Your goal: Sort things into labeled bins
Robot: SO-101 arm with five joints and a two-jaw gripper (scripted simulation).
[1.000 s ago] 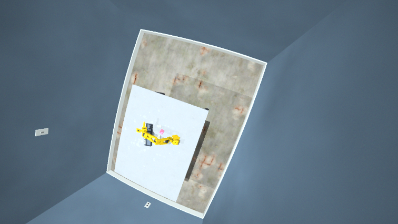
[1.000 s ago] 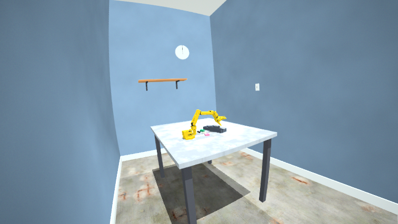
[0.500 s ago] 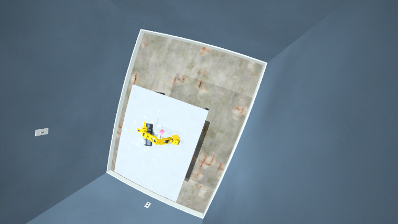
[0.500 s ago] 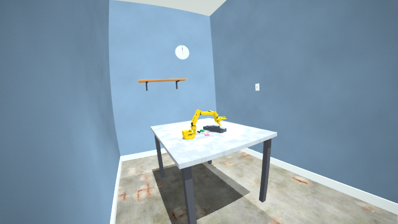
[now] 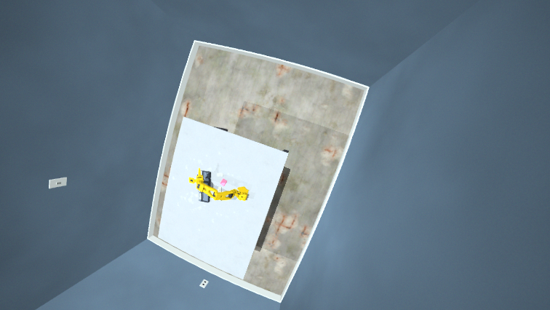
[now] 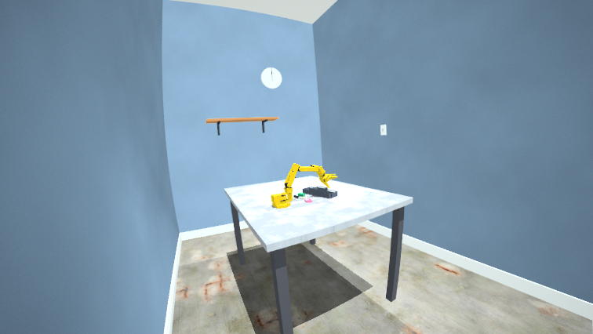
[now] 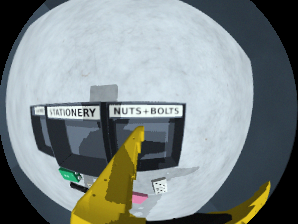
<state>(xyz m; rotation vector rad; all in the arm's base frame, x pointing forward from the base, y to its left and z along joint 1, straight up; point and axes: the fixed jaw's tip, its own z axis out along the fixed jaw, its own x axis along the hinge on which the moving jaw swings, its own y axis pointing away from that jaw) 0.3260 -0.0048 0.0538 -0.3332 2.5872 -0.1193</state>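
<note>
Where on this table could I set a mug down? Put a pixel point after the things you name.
Probably beyond the dark labelled bins (image 5: 204,199) (image 6: 332,194) (image 7: 175,164), toward the table's far edge in the wrist view. It's crowded before them: green box (image 6: 301,194) (image 7: 69,174), pink block (image 5: 223,182) (image 6: 308,201) (image 7: 139,198), white dotted tile (image 7: 159,186).
</note>
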